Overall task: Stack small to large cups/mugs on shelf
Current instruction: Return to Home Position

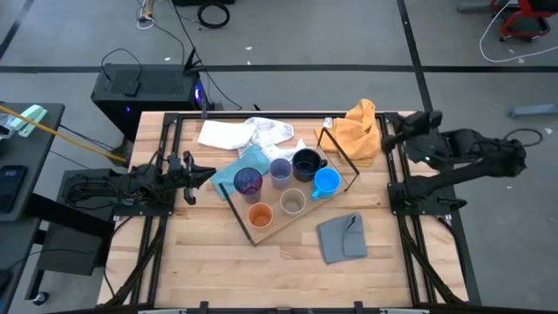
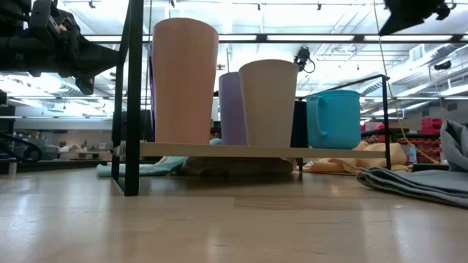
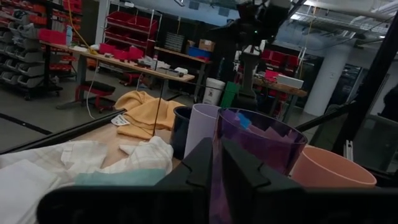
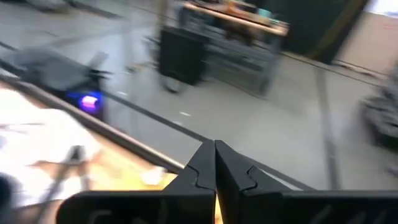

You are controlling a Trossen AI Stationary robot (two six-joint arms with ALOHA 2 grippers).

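Shelf [image 1: 277, 225]: on bench [image 1: 218, 270], six cups aboard.
Back row: purple tumbler [image 1: 248, 181], lavender cup [image 1: 280, 171], black mug [image 1: 306, 163].
Front row: orange cup [image 1: 260, 215], beige cup [image 1: 293, 202], blue mug [image 1: 326, 183].
Left tool [image 3: 217, 146]: left of shelf, slightly parted, empty.
Right tool [image 4: 214, 144]: right edge, closed, empty.

Six cups stand upright on the light-wood shelf [image 1: 279, 220]. The purple tumbler [image 1: 248, 181], lavender cup [image 1: 281, 171] and black mug [image 1: 306, 163] line its far edge. The orange cup [image 1: 261, 215], beige cup [image 1: 293, 202] and blue mug [image 1: 326, 182] line its near edge.

- Dark purple translucent plastic tumbler [image 3: 261, 146], glossy.
- Flat light-wood shelf board [image 2: 256, 150], matt; thin black metal frame rods [image 2: 132, 95].
- Grey cloth square [image 1: 342, 237], soft, creased.
- Slatted wooden tabletop [image 2: 219, 219], smooth, faint sheen.
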